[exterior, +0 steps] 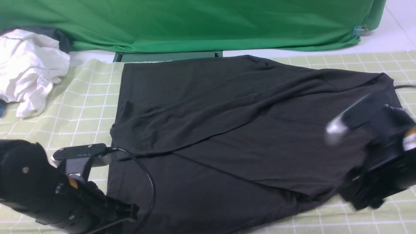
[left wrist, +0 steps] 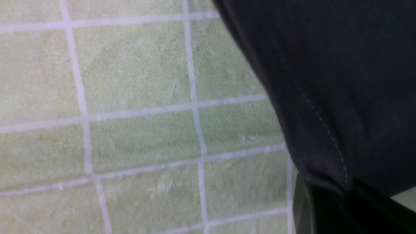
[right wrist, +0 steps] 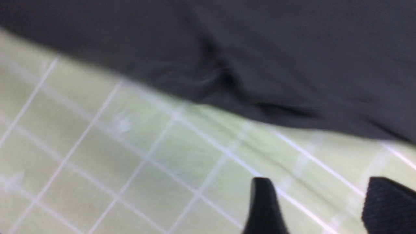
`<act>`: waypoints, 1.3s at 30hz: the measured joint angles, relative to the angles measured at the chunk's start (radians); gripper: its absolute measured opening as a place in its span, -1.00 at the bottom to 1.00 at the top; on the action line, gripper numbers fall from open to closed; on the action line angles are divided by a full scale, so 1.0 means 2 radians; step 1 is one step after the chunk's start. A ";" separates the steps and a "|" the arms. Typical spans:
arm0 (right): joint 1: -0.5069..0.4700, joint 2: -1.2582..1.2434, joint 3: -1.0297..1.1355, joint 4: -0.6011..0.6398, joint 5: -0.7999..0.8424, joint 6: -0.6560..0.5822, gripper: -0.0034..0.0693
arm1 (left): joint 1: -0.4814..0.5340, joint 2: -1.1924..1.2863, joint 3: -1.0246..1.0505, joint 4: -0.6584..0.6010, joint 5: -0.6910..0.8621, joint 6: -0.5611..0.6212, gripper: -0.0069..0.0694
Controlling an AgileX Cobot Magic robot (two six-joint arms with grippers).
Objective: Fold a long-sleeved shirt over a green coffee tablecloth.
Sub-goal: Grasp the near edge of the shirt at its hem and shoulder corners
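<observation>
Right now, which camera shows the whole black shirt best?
The front view: the long-sleeved shirt lies spread over the checked tablecloth, nearly all visible. The left wrist view shows only its stitched hem close up; the right wrist view only a blurred edge.

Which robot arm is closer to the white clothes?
Left. The left end effector grips the long-sleeved shirt at its left edge, toward the white garment; the right end effector is at the shirt's opposite end.
</observation>
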 joint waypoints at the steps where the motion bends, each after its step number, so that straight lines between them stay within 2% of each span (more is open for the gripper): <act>1: 0.015 0.018 0.000 -0.004 -0.011 -0.011 0.26 | 0.000 -0.004 0.000 0.001 0.007 0.006 -0.76; 2: 0.036 0.050 0.000 -0.017 -0.031 -0.025 0.29 | 0.000 -0.007 0.000 0.001 0.018 0.018 -0.76; 6: 0.065 0.113 0.000 -0.068 -0.053 -0.038 0.31 | 0.000 -0.008 0.000 0.001 0.019 0.025 -0.76; 14: 0.069 0.182 -0.001 -0.115 -0.096 -0.041 0.31 | 0.000 -0.008 0.000 -0.015 0.018 0.038 -0.76; 23: 0.069 0.185 -0.007 -0.136 -0.110 -0.041 0.31 | 0.000 -0.008 0.000 -0.016 0.018 0.039 -0.76; 31: 0.069 0.189 -0.053 -0.141 -0.042 -0.019 0.26 | 0.000 -0.008 0.000 -0.016 0.018 0.039 -0.76; 39: 0.069 0.203 -0.060 -0.141 -0.048 -0.011 0.24 | 0.000 -0.008 0.000 -0.016 0.017 0.039 -0.76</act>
